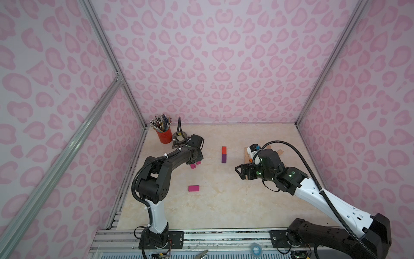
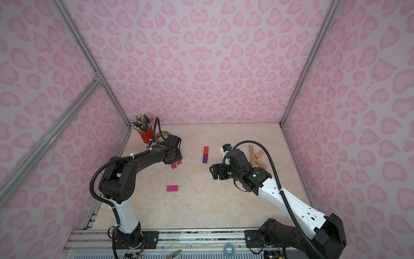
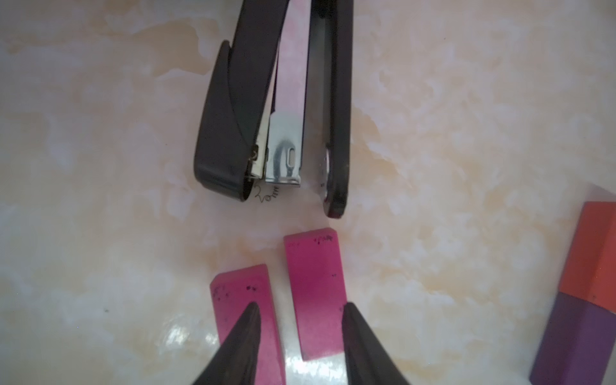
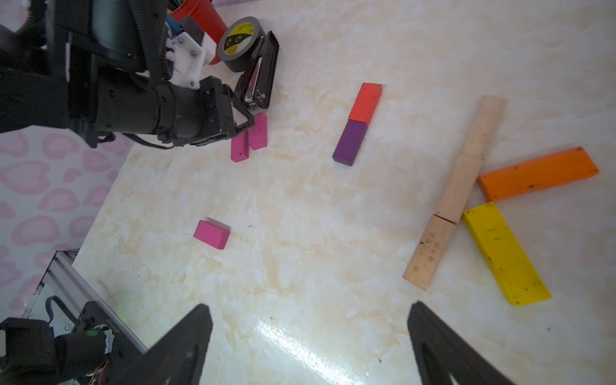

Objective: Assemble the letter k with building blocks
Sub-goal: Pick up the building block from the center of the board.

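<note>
Two magenta building blocks lie side by side under my left gripper (image 3: 300, 308). The jaws stand partly open astride one magenta block (image 3: 315, 293), a gap still showing on one side. One fingertip (image 3: 253, 313) overlaps the other magenta block (image 3: 240, 293). A third magenta block (image 1: 193, 188) lies alone nearer the front. A red block (image 1: 224, 149) and a purple block (image 1: 224, 158) lie end to end at mid-table. Near my right arm, plain wood bars (image 4: 463, 186) form a line, with an orange block (image 4: 536, 173) and a yellow block (image 4: 503, 253) slanting off it. My right gripper (image 4: 310, 306) hovers open and empty.
A black stapler (image 3: 273, 100) lies just beyond the two magenta blocks. Behind it stand a roll of tape (image 4: 240, 43) and a red cup of pencils (image 1: 164, 135) in the back left corner. Pink patterned walls enclose the table on three sides.
</note>
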`<state>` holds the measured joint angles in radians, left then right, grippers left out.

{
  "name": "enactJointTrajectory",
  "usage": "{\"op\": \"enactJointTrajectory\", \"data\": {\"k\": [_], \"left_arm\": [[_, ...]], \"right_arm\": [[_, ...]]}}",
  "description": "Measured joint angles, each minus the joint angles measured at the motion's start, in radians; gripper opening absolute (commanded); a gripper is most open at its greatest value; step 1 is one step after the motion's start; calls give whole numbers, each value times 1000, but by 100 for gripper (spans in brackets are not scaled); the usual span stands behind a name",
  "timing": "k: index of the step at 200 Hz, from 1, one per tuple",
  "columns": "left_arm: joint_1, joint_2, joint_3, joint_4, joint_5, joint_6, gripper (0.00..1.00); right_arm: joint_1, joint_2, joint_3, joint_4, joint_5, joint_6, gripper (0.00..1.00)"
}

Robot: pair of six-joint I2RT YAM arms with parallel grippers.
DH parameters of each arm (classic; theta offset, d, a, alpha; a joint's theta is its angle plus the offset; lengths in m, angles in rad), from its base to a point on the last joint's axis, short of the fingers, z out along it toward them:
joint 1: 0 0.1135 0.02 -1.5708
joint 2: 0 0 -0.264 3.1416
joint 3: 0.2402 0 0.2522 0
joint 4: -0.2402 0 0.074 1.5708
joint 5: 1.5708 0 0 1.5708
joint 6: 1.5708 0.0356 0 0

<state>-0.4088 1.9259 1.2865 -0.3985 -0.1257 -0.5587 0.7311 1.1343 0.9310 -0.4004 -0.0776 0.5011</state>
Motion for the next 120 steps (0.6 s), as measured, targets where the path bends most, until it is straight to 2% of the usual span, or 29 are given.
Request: {"op": "enactJointTrajectory", "data": {"k": [33,93,120], "left_arm": [[0,40,28,0,0,14,42],[-1,76,53,8,3,29,32],[-1,77,56,14,3,30,33]], "right_arm": [[8,6,0,18,-16,-9,92],[9,3,0,18,-16,-9,92],[9,3,0,18,-15,-8,92]]}}
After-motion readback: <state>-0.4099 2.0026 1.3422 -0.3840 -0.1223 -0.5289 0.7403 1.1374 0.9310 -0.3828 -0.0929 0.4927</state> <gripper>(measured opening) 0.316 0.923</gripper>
